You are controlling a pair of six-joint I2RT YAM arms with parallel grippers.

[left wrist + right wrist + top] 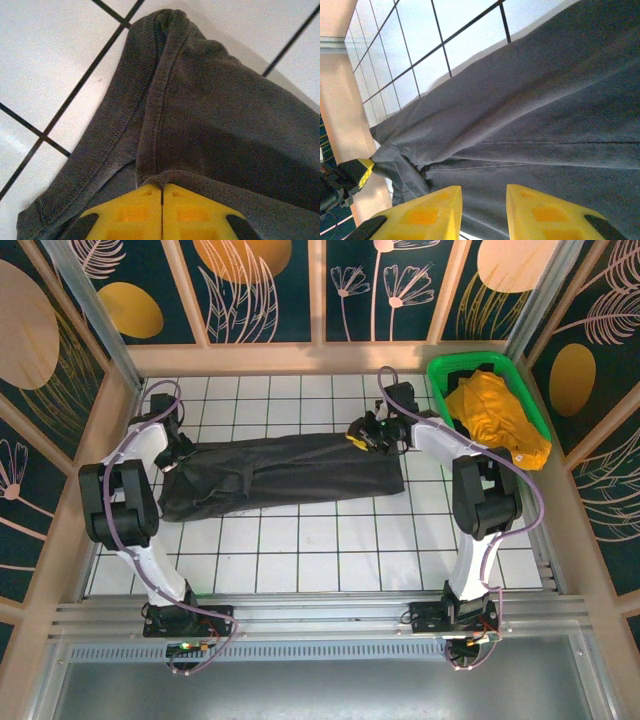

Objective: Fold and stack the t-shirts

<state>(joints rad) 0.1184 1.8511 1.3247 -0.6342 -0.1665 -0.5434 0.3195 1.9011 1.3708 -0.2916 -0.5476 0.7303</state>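
We stretch the dark t-shirt (285,472) flat, left fingers (131,216) and right fingers (424,216) both over it; next, fold it.

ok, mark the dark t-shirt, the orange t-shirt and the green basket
dark t-shirt (290,472): top external view, middle of the spread cloth.
orange t-shirt (492,412): top external view, bunched middle.
green basket (468,359): top external view, far rim.
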